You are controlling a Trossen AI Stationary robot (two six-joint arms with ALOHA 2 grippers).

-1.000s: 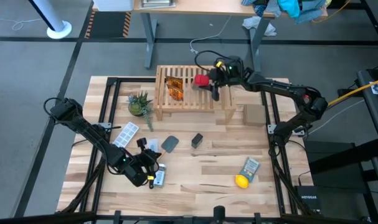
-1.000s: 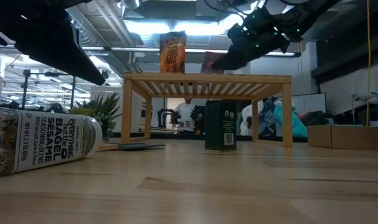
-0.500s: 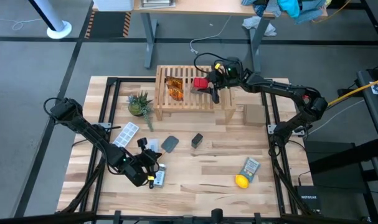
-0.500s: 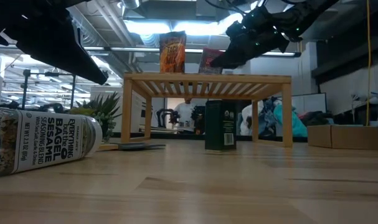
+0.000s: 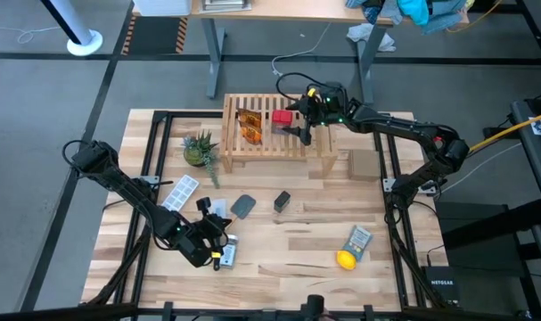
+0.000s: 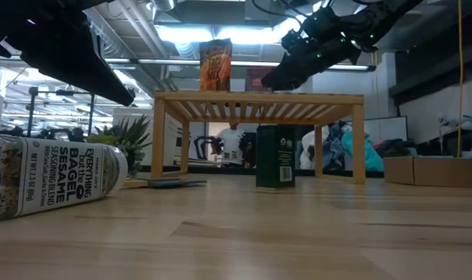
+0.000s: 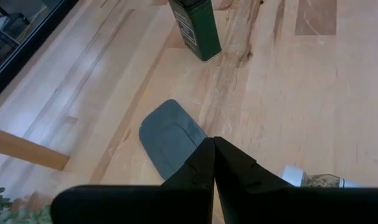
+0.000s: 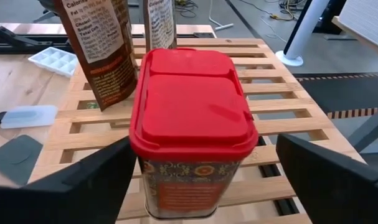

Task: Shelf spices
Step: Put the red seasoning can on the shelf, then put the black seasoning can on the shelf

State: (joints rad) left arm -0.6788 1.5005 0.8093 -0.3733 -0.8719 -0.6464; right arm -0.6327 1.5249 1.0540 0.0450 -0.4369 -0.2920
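The red box (image 8: pixel 192 124) stands upright on the shelf's slatted top (image 8: pixel 282 124), next to two amber packets (image 5: pixel 250 125) that also stand there. My right gripper (image 5: pixel 295 120) is open, one finger on each side of the red box (image 5: pixel 283 117). The black box (image 5: pixel 282 201) stands on the table in front of the shelf (image 5: pixel 274 143). The white-capped bottle (image 6: pixel 49 175) lies on its side near the front left. My left gripper (image 5: pixel 206 212) hovers shut just beyond the bottle (image 5: pixel 227 252), holding nothing. My right gripper has one finger (image 8: pixel 83 180) close against the red box's side (image 8: pixel 142 168); whether it touches, I cannot tell. The other finger (image 8: pixel 332 174) stands well clear. The fingers come nearly level from the table's right, and the box rests on the slats by its base.
A potted plant (image 5: pixel 199 147) and a white ice tray (image 5: pixel 181 192) sit left of the shelf. A grey flat piece (image 5: pixel 243 207) lies beside the black box. A grey-blue packet (image 5: pixel 358 239) and a lemon (image 5: pixel 345 259) lie front right, a cardboard box (image 5: pixel 364 163) right of the shelf.
My right gripper has opened and let go of the red box. The box leaned in the hold a second ago and now stands upright on the shelf's top.
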